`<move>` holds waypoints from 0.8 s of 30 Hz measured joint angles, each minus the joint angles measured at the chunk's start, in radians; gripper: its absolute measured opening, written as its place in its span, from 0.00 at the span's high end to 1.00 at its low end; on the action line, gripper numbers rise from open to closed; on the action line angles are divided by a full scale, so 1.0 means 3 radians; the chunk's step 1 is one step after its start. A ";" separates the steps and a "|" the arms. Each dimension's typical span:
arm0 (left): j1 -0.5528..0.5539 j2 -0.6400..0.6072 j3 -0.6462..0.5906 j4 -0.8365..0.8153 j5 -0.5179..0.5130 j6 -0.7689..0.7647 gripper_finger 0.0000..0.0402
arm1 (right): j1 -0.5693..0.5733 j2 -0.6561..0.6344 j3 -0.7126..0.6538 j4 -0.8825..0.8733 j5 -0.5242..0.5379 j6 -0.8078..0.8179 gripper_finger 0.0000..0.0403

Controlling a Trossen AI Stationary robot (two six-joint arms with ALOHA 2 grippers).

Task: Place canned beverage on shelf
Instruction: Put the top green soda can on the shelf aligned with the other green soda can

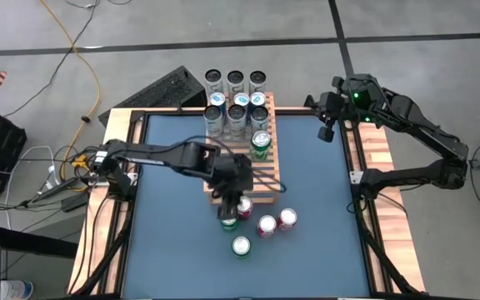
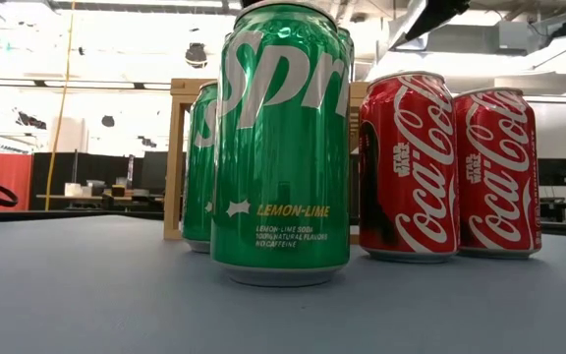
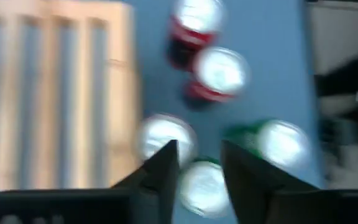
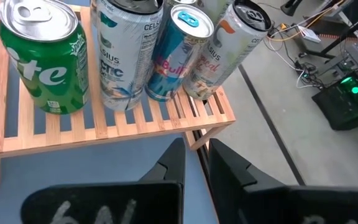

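Seen from above, the left gripper (image 1: pixel 231 207) hung over a green can (image 1: pixel 229 222) just beyond the near edge of the slatted wooden shelf (image 1: pixel 270 173). Its fingers (image 3: pixel 161 171) stood slightly parted, and they held nothing. Three red cans (image 1: pixel 276 222) and another green can (image 1: pixel 241 247) stood close by on the blue table (image 1: pixel 173 242). A green can (image 4: pixel 41 57) and slim cans (image 4: pixel 124 51) stood on the shelf. The right gripper (image 4: pixel 195 163) waited at the table's far right corner, fingers narrow and empty.
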 joint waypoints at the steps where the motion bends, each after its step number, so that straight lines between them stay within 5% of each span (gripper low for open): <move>1: -0.0048 -0.0001 0.0040 -0.0055 0.0111 -0.0082 0.70 | 0.0000 0.0000 0.0000 0.0000 0.0000 -0.0014 0.84; 6: -0.0375 0.0001 0.0066 -0.0117 0.0266 -0.0525 0.46 | 0.0000 0.0000 0.0000 0.0000 -0.0001 -0.0073 0.84; 12: -0.0631 0.0123 0.0049 -0.0226 -0.0213 -0.0781 0.23 | 0.0000 -0.0001 0.0000 0.0032 -0.0004 -0.0072 0.84; 19: -0.0622 0.0122 -0.0026 -0.0337 -0.0345 -0.1057 0.21 | 0.0000 0.0000 0.0000 0.0053 -0.0002 -0.0050 0.84; 24: -0.0623 0.0117 -0.0329 -0.0051 -0.0070 -0.1215 0.23 | 0.0000 0.0000 0.0000 0.0043 -0.0001 0.0018 0.84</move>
